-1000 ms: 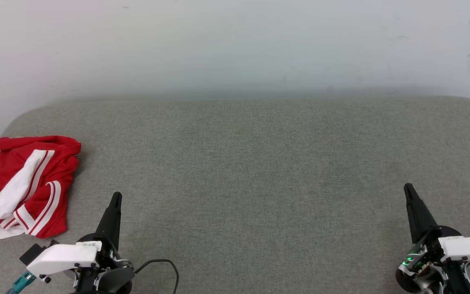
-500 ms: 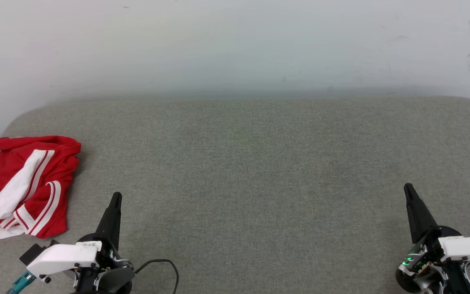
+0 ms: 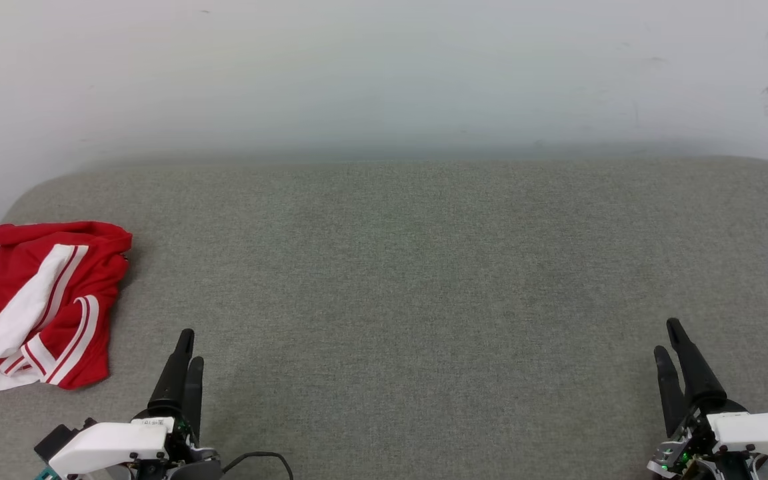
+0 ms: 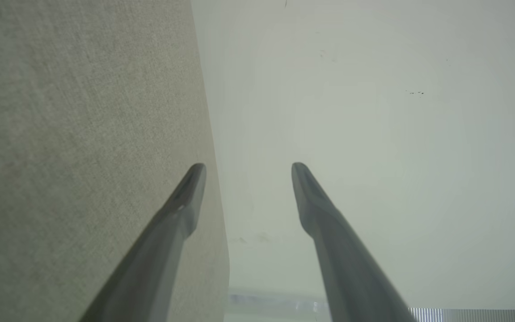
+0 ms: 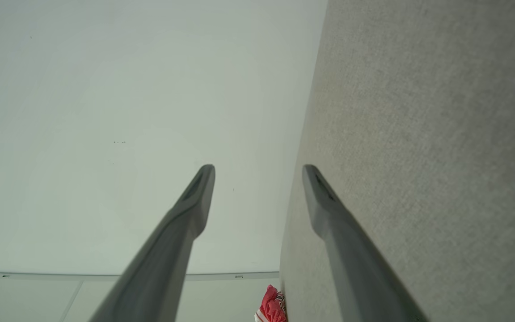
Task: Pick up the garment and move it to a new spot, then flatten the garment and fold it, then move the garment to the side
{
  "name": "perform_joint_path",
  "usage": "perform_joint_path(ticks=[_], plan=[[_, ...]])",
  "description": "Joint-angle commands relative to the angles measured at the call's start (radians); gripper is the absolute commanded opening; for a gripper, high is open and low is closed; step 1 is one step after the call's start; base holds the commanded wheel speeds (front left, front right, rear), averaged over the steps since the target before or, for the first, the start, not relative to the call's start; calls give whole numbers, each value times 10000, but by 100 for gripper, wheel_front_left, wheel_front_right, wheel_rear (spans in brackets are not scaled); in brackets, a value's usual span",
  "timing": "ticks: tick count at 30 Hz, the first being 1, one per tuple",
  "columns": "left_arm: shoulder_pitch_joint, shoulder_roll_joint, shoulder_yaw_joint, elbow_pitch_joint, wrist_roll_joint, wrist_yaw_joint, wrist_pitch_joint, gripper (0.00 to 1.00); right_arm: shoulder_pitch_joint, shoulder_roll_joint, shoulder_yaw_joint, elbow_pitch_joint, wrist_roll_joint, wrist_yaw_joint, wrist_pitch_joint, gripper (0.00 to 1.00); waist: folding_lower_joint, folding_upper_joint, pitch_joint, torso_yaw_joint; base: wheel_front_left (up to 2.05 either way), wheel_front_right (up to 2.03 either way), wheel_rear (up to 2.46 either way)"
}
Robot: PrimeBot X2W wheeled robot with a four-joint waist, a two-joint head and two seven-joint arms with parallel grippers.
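Surface: grey padded bench (image 3: 424, 280) against pale wall (image 3: 384, 67) | Target: red-and-white shirt (image 3: 37, 300) crumpled at left edge of frame | Grippers: left gripper (image 3: 191, 347) and right gripper (image 3: 666, 337) in lower corners, jaws apart, empty | Step: left arm should reach across, pinch a raised red fold, lift clear.

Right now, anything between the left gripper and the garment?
Nothing visible. The garment lies crumpled at the left end of the grey padded surface; just bare fabric lies between it and the open left gripper.
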Motion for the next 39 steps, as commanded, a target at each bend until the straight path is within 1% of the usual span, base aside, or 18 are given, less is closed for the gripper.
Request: perform_joint_path(ticks=[1, 5, 9, 13, 22, 26, 34, 39], plan=[[-126, 22, 57, -249, 242, -11, -100, 100, -128, -7, 3, -282, -282, 2, -111, 100, 0, 0, 3, 0, 0, 0, 0], [-147, 24, 168, -422, 938, 10, -290, 100, -116, -7, -54, -487, -909, 2, -302, 100, 0, 0, 8, 3, 0, 0, 0], [-167, 26, 137, -715, 1673, 145, -471, 100, -90, -7, -45, -807, -1928, 2, -483, 100, 0, 0, 17, 13, 0, 0, 0], [-153, 28, 35, -1019, 2449, 341, -643, 100, -73, -6, -42, -1103, -2827, 2, -659, 100, 0, 0, 24, 21, 0, 0, 0], [-89, 33, -258, -1584, 4251, 972, -1007, 100, -5, -6, 119, -1736, -4885, 2, -1022, 100, 0, 0, 46, 23, 0, 0, 0], [-45, 35, -418, -1759, 5068, 1188, -1162, 100, 35, -6, 211, -1902, -5703, 2, -1181, 100, 0, 0, 52, 24, 0, 0, 0], [10, 38, -739, -1907, 6563, 1420, -1440, 100, 145, -6, 444, -1997, -7211, 1, -1461, 100, 0, 0, 69, 41, 0, 0, 0], [26, 39, -858, -2028, 7271, 1551, -1609, 100, 175, -5, 526, -2060, -8004, 1, -1628, 100, 0, 0, 76, 61, 0, 0, 0]])
